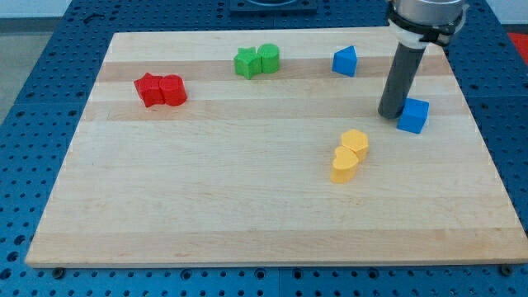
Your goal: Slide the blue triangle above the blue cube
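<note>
Rod tip (391, 115) sits down on the wooden board (247, 223), right against the left side of the blue cube (413, 115); touching or a hair off, can't tell. No pincer on this arm, just a plain dark rod, nothing to open or close, nothing held.

Blue triangle (345, 61) is up toward the view's top, left of the rod, well apart from the tip. It's already higher on the board than the cube but offset to the view's left, so it probably needs a nudge right to sit directly above.

Risks, as I judge them: tip is hugging the cube, so any move rightward shoves the cube and shifts the target spot. Going for the triangle from here, an off-centre push on its slanted faces could spin it or let it slip off the tip. Pushing too far right or up could run it toward the board edge.

Other blocks: two yellow pieces (350, 154) side by side close below the tip, two green blocks (256, 60), two red blocks (160, 90), all out of the likely path.

No containers anywhere, nothing holding anything.
</note>
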Robot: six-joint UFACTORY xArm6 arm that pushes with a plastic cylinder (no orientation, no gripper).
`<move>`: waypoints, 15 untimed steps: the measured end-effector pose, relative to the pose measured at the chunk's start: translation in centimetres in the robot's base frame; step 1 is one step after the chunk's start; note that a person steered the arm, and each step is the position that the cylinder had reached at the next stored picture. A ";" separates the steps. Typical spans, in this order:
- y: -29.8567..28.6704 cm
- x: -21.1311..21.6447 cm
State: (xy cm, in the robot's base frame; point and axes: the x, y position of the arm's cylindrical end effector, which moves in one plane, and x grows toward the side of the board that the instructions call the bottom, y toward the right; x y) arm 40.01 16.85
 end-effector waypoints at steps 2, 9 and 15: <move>-5.1 -3.0; -3.6 -14.0; 2.3 -7.8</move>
State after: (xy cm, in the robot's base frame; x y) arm 32.24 19.13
